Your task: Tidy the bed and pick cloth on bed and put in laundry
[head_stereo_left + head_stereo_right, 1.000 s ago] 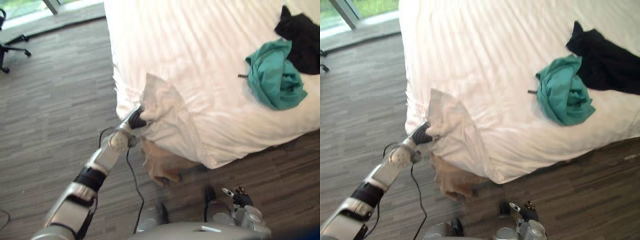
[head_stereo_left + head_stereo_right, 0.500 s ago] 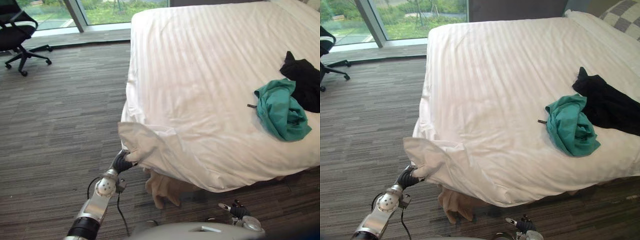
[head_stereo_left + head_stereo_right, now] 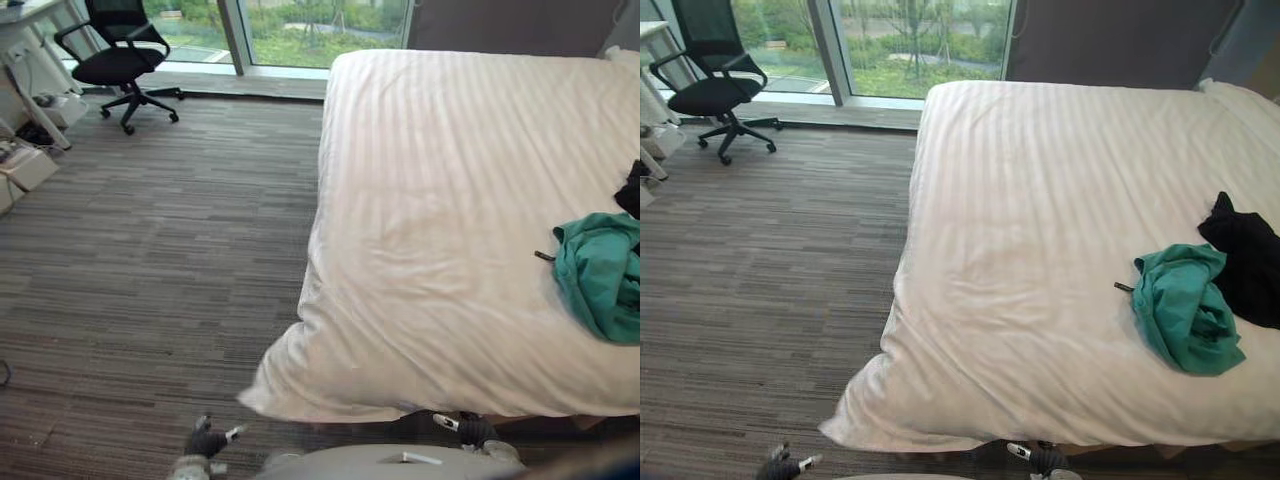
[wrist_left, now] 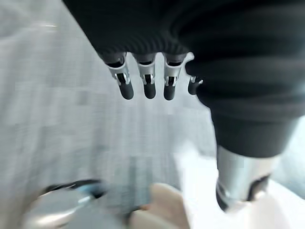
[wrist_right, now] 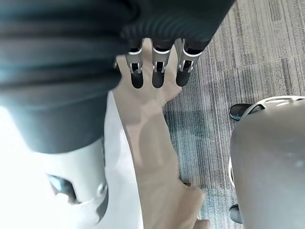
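Note:
A white striped duvet covers the bed, its near corner hanging loose over the bed's corner. A teal cloth lies bunched at the bed's right side, touching a black cloth beyond it. My left hand hangs low beside the duvet corner, apart from it; its fingers are straight and hold nothing. My right hand hangs at the foot of the bed, fingers straight and empty over a beige under-sheet that hangs to the floor.
A black office chair stands at the back left by the window. A white desk and boxes sit along the left wall. Grey striped carpet stretches left of the bed.
My left hand has let go of the duvet corner and dropped low; the corner now lies down over the bed. The camera has tipped up, showing more of the room.

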You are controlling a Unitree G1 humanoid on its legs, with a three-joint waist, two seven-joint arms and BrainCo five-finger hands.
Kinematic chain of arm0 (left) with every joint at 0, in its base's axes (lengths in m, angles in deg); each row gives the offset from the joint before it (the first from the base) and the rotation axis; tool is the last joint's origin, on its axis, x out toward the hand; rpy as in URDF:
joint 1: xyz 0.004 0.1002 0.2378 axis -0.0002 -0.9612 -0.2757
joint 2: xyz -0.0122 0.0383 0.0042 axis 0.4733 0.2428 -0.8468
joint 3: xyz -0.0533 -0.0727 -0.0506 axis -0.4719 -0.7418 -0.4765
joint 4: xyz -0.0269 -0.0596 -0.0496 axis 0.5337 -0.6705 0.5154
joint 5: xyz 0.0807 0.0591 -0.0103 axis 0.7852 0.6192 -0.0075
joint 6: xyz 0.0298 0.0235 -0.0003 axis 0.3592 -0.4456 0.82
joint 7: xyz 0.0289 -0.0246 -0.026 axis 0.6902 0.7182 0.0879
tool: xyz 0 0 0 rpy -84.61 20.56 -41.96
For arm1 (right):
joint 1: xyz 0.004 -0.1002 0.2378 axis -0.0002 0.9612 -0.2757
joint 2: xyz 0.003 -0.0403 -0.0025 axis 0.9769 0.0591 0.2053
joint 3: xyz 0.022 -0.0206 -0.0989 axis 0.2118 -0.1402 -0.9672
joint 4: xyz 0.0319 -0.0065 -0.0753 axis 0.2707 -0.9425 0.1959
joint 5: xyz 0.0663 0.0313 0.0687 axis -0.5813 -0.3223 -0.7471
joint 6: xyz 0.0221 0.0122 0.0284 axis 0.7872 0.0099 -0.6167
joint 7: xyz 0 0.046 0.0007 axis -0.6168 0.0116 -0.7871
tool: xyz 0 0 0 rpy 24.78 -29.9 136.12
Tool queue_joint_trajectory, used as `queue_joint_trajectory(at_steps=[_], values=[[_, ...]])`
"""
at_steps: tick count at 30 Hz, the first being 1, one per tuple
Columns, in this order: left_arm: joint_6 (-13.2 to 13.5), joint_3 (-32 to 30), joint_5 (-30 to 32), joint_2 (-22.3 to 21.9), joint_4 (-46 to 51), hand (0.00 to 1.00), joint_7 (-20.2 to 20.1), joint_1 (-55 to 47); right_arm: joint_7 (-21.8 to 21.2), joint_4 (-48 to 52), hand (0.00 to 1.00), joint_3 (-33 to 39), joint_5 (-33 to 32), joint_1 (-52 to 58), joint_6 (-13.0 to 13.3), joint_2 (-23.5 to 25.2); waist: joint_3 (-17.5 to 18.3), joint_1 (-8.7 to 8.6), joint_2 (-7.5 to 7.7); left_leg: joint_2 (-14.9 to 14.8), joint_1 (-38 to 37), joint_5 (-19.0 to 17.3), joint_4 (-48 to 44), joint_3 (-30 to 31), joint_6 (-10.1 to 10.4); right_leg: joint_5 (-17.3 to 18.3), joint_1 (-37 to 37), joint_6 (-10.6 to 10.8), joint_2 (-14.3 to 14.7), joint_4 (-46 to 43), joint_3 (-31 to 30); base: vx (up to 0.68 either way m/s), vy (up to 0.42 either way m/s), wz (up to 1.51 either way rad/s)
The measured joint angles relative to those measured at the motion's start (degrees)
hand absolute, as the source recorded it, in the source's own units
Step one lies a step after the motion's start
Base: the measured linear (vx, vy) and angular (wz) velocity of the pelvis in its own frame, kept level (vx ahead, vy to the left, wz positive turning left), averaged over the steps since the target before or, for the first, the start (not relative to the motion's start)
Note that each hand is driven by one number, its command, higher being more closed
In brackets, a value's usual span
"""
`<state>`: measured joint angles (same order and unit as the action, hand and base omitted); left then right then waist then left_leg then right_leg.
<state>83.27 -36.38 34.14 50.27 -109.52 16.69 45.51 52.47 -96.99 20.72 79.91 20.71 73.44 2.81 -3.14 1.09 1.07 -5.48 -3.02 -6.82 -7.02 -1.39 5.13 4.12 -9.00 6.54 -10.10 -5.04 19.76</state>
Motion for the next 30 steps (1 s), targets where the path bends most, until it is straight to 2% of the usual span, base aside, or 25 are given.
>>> queue_joint_trajectory(at_steps=[3, 8, 12, 13, 15, 20, 21, 24, 28, 30], values=[[-0.9, -1.7, 2.3, -3.3, -3.7, 0.00, -1.5, -1.4, -0.2, 0.1, 0.00, 0.0, -0.1, 0.5, 0.0, 0.5, 0.6, 0.04, -0.42, -0.4, -0.1, 0.0, 0.4, -1.5, 0.0, 0.0, 0.6, 0.0, 0.2, -0.1, -0.7, -0.08, -0.006, -0.19], [-1.6, -2.9, 5.4, -4.1, -3.9, 0.00, -4.1, -1.8, -0.6, 0.4, 0.00, -0.6, -0.1, 0.5, 0.0, 0.7, 0.9, 0.13, -0.59, -1.6, -1.2, 1.1, 4.0, -4.4, 0.3, 0.1, 2.8, 0.1, 1.2, 0.2, -2.7, -0.14, -0.023, -0.25], [-2.1, -0.7, 6.9, -3.8, -3.8, 0.00, -2.2, 0.1, -0.1, 0.8, 0.00, -1.3, -1.4, 0.7, 0.0, 1.2, 0.7, 0.00, -0.30, -1.2, -2.2, 3.6, 7.3, -6.0, 0.5, 1.2, 3.7, 1.5, 1.3, 1.4, -3.3, -0.19, -0.055, -0.25], [-2.2, 0.9, 6.9, -4.2, -3.8, 0.00, -1.6, 1.1, 0.3, 0.9, 0.00, -1.2, -3.1, 0.8, 0.0, 1.1, 0.6, -0.28, -0.05, -1.2, -2.7, 4.7, 8.5, -6.0, 0.5, 1.3, 4.0, 1.2, 1.4, 1.2, -3.4, -0.21, -0.045, -0.08], [-2.2, 2.9, 6.8, -4.7, -3.6, 0.00, -0.8, 2.4, 0.6, 1.0, 0.00, -0.8, -5.3, 1.1, 0.0, 1.2, 0.7, -0.53, -0.79, -1.6, -3.0, 5.8, 10.2, -6.2, 0.5, 1.5, 4.5, 0.6, 1.9, 1.0, -3.5, -0.19, -0.044, -0.03], [-2.2, 5.0, 6.1, -4.7, -3.2, 0.00, 2.0, 3.8, 2.5, 1.6, 0.00, 2.7, -11.5, 2.6, 0.4, 2.7, 0.5, -0.66, -1.05, -2.5, -3.3, 6.3, 12.0, -7.7, 0.7, 1.4, 4.9, 0.5, 3.2, 1.8, -4.9, -0.11, -0.031, -0.10], [-2.2, 5.6, 6.1, -4.6, -3.2, 0.00, 2.6, 3.8, 3.0, 1.8, 1.00, 3.4, -12.6, 2.9, 0.6, 3.0, 0.5, -0.72, -1.14, -2.6, -3.3, 6.3, 12.0, -7.8, 0.7, 1.4, 5.1, 0.4, 3.6, 2.4, -5.6, -0.01, 0.004, -0.29], [-2.1, 7.6, 6.2, -3.9, -3.1, 0.00, 2.7, 3.9, 4.7, 1.9, 1.00, 5.5, -13.7, 3.0, 0.6, 3.4, 0.5, -0.78, -1.14, -2.7, -3.4, 6.3, 11.9, -9.2, 0.7, 0.5, 5.8, -0.6, 4.0, 2.9, -7.7, 0.03, 0.013, -0.27], [-2.2, 10.8, 6.2, -2.9, -3.1, 0.00, 3.9, 4.1, 7.8, 2.5, 1.00, 7.7, -13.7, 2.8, 0.6, 3.1, 0.7, -1.04, -1.06, -2.4, -4.0, 5.8, 11.8, -9.4, 1.3, -0.5, 5.7, 0.1, 3.9, 3.1, -9.3, 0.13, 0.027, -0.12], [-2.2, 12.0, 6.2, -2.7, -3.2, 0.00, 3.9, 4.1, 9.2, 6.5, 1.00, 9.5, -13.6, 1.9, 0.7, 2.2, 0.8, -1.09, -1.39, -2.3, -4.1, 5.8, 11.5, -9.7, 1.0, -1.1, 5.7, 0.9, 3.9, 3.2, -9.6, 0.17, 0.024, -0.09]])
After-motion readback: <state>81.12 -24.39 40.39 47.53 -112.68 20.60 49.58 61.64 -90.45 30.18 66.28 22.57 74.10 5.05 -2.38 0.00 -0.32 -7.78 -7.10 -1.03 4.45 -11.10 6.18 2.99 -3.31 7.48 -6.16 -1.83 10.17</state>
